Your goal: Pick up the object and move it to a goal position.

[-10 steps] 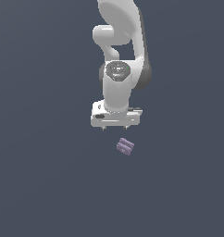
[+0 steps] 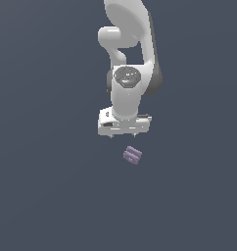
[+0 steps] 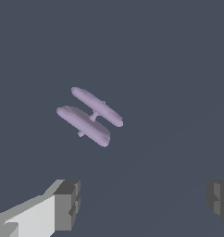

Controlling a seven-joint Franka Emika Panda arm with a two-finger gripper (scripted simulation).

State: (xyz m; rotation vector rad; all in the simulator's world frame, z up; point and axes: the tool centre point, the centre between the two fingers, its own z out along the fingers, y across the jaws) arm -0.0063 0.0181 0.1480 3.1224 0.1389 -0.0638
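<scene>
The object [image 2: 132, 155] is a tiny pale purple grooved piece lying on the dark grey floor. In the wrist view it [image 3: 90, 116] shows as two long ridges joined by a thin web. My white gripper [image 2: 123, 136] hangs above it and slightly toward the exterior view's left, apart from it. In the wrist view the two grey fingertips [image 3: 66, 203] stand wide apart, so the gripper [image 3: 141, 200] is open and empty. The object lies ahead of the gap between the fingers, not within it, and nearer the left finger.
The floor [image 2: 52, 186] is a plain dark grey surface all around. The white arm [image 2: 128, 59] rises above the gripper in the exterior view. No goal marker shows.
The gripper has hardly moved relative to the object; the object lies in the same place.
</scene>
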